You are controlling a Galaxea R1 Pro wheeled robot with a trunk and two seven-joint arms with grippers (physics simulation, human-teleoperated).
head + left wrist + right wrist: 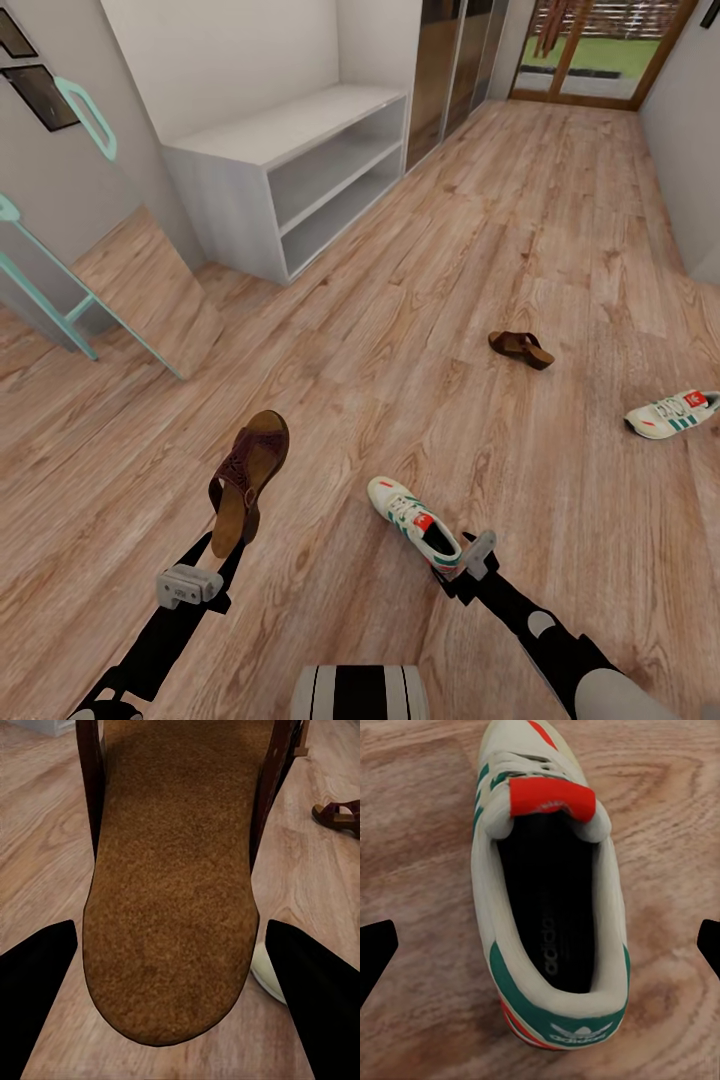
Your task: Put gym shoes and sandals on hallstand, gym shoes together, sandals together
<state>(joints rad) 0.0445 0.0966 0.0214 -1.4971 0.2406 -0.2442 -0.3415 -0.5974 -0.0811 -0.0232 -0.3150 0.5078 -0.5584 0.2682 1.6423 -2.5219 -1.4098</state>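
Sandals first: we find one sandal (248,480) clamped at its heel in the left gripper (222,553) and carried clear of the corridor floor (400,300), ready for racking. At the near gym shoe's (415,520) heel the right gripper (452,570) stands with jaws spread, evidently lining up a grasp. Both remaining shoes lie on the floor, and the hallstand (290,150) is bare.

A home corridor. Wood-plank floor (400,300) runs past a low grey shoe rack (300,160) and mirrored wardrobe doors (450,70) toward a glazed garden door (600,50). Shoes lie scattered beyond the fingers.
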